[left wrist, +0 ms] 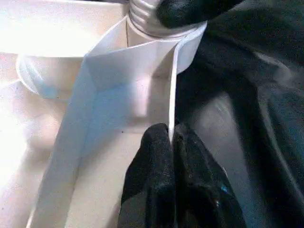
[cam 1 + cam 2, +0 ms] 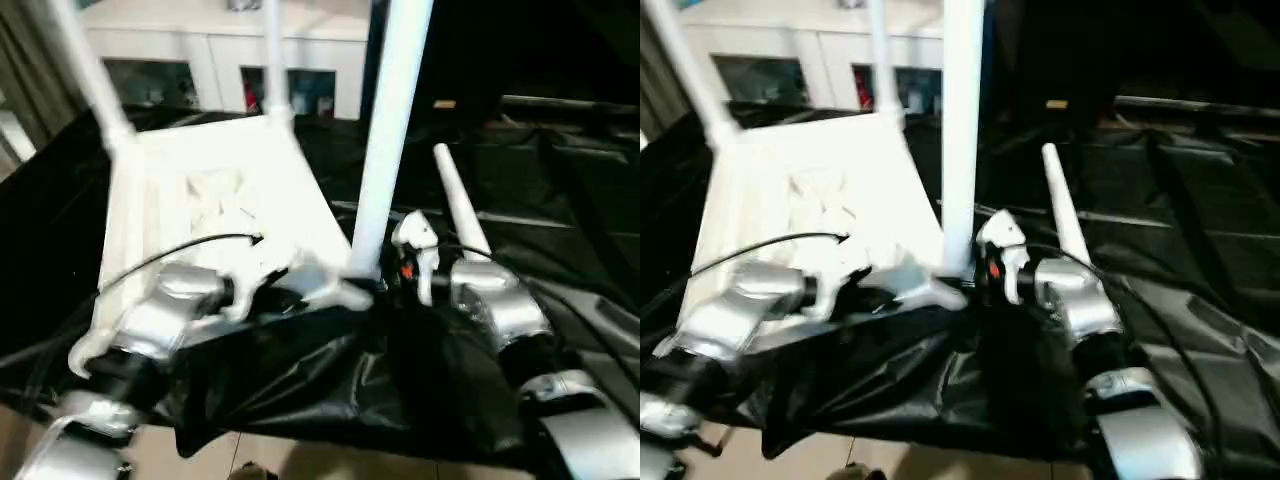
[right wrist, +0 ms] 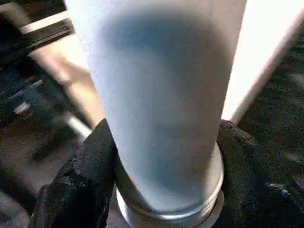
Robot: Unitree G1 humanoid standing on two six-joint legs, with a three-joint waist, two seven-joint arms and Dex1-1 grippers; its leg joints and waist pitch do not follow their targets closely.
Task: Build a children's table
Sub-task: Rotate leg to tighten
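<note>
Left gripper (image 1: pixel 170 142): clamped on children's table (image 2: pixel 210 190) rim | right gripper (image 3: pixel 164 156): fingers around near corner leg (image 2: pixel 385 140)

The white children's table (image 2: pixel 215 200) lies upside down, ribbed underside up. Three legs (image 2: pixel 388 130) stand in corner sockets; a fourth leg (image 2: pixel 458 205) lies loose just beside it.

The table top (image 2: pixel 215 190) is showing all white, with raised ribs making a pattern on it. The legs (image 2: pixel 385 130) are showing white too, and one more white leg (image 2: pixel 458 205) is lying on the black sheet (image 2: pixel 330 390). The sheet is looking shiny and crinkly. The robot's arms (image 2: pixel 500 305) are shining silver. The fingers (image 1: pixel 156 185) are looking black. The cabinet (image 2: pixel 210 50) behind is showing white.
</note>
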